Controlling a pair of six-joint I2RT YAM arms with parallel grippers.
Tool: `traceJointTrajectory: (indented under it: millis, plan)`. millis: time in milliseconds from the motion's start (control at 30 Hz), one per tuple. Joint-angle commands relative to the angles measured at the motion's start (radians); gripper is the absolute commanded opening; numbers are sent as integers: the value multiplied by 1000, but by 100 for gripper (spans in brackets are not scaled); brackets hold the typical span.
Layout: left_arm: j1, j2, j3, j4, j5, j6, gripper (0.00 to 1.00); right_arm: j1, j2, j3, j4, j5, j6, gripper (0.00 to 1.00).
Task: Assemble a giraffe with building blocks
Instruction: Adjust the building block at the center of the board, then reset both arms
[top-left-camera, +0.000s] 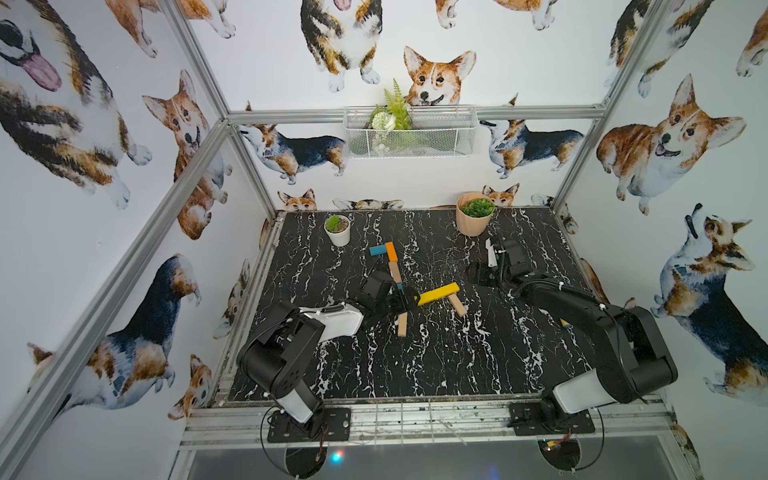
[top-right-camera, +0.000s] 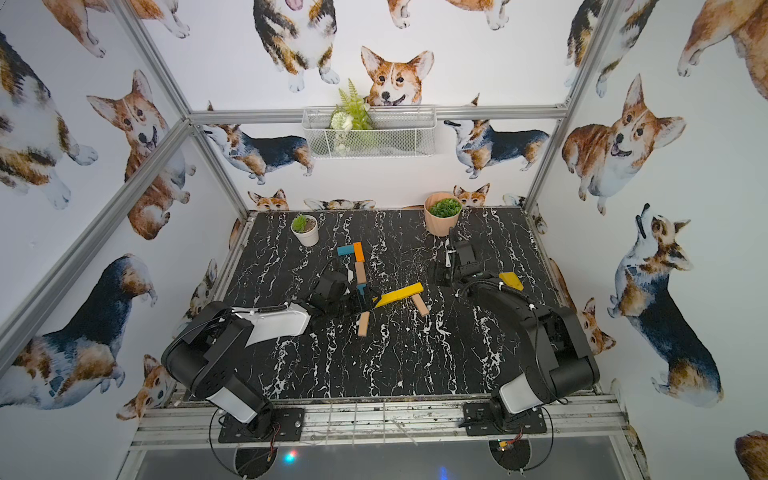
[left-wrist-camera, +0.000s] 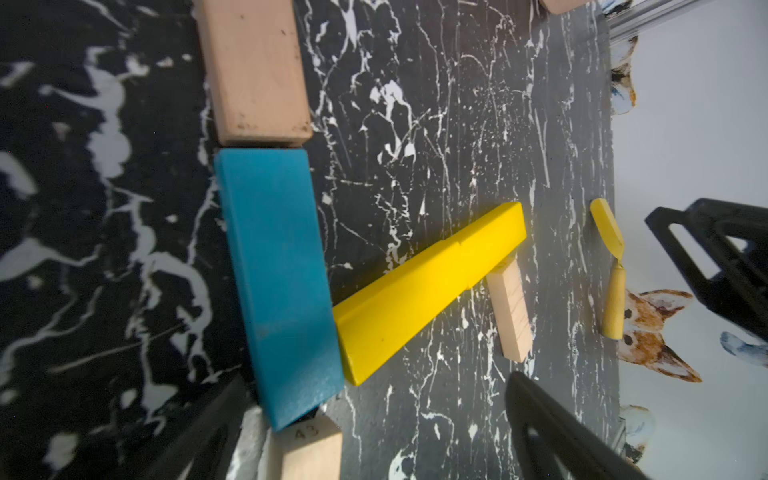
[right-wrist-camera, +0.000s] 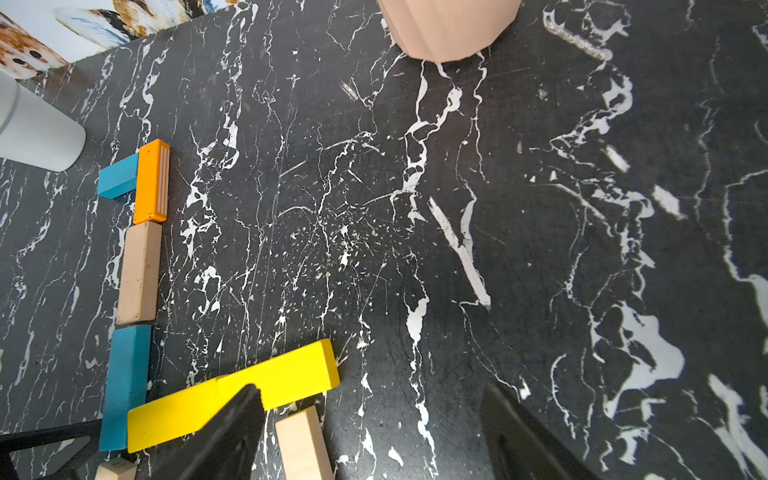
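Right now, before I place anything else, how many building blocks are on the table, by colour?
Teal blocks: 2
Orange block: 1
Tan blocks: 3
Yellow blocks: 2, laid end to end
Total: 8

black, white-veined marble tabletop (top-left-camera: 415, 365). at back left: small white pot (top-left-camera: 338, 239) holding a succulent (top-left-camera: 332, 223). at back right: larger peach pot (top-left-camera: 471, 226) holding a leafy green plant (top-left-camera: 478, 207). on rear wall: white wire basket (top-left-camera: 440, 143) with fern (top-left-camera: 397, 104) and white flowers. along right table edge: yellow long-handled tool (left-wrist-camera: 614, 307), lying flat. corgi-print walls (top-left-camera: 673, 137) and aluminium frame (top-left-camera: 291, 117) around the enclosure.
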Motion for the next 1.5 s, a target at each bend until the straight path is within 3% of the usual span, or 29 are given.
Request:
traceJointTrajectory:
  millis: [0,100,167,267,367,467,567,633,700,733,867,933,1100,1167,1233,1300,1367,1467]
  plan:
    - [2,-42,24,-105,-53,49,100,0,-11,2,26,4,-10,85]
    - [6,-99,60,-210,-96,121,100,0,-19,6,20,6,-19,86]
    - [14,-145,101,-291,-135,184,100,0,-28,16,5,26,-26,100]
    - [14,-217,204,-438,-262,293,100,0,-60,44,-33,117,-49,100]
    - [16,-275,263,-495,-422,384,100,0,-122,52,-46,310,-57,100]
    - [14,-315,243,-424,-534,361,100,-3,-172,33,-61,633,-18,100]
    - [7,-350,184,-303,-478,346,100,-26,-183,-77,123,848,-141,100]
    - [5,-374,99,-186,-394,342,100,-52,-182,-208,363,882,-292,97]
    - [5,-386,61,-114,-358,317,100,-85,-194,-312,507,907,-346,95]
    - [5,-390,47,-94,-352,306,100,-100,-205,-346,538,904,-347,94]
    - [5,-402,35,-120,-348,284,100,-204,-308,-497,646,693,-326,93]
    - [5,-409,30,-144,-360,283,100,-259,-338,-510,618,598,-246,93]
    - [5,-432,7,-140,-403,277,100,-285,-217,-561,789,519,-233,94]
    - [5,-439,6,-137,-426,283,100,-283,-110,-588,965,504,-273,100]
    - [7,-441,10,-129,-451,312,100,-268,-125,-525,802,452,-278,100]
    - [7,-434,15,-119,-509,370,100,-271,-68,-508,850,408,-316,100]
    - [8,-426,19,-106,-574,473,100,-275,-83,-473,751,397,-297,100]
    - [8,-408,-7,-32,-663,716,100,-285,-68,-489,808,389,-302,100]
